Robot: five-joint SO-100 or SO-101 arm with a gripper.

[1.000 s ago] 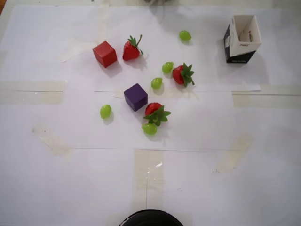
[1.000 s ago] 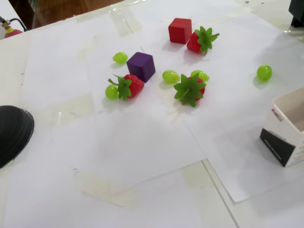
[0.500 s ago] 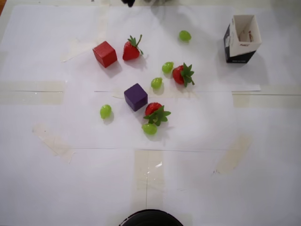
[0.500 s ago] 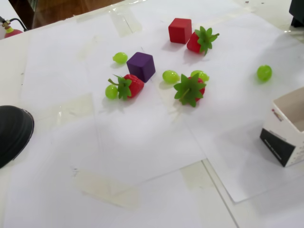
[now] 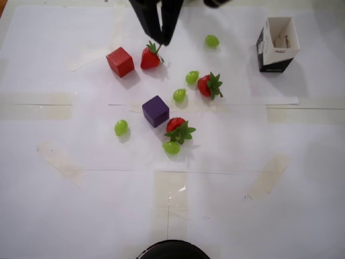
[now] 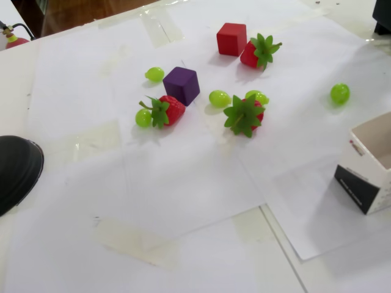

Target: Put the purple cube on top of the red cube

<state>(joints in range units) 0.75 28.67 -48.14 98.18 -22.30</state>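
Purple cube well below the gripper, black fingers slightly apart, empty.

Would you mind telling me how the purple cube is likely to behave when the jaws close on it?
The purple cube looks rigid, with flat, matte faces, so it probably grips squarely without slipping. It sits flat, so it is unlikely to roll. A strawberry lies close beside it, so a nudge might shift that.
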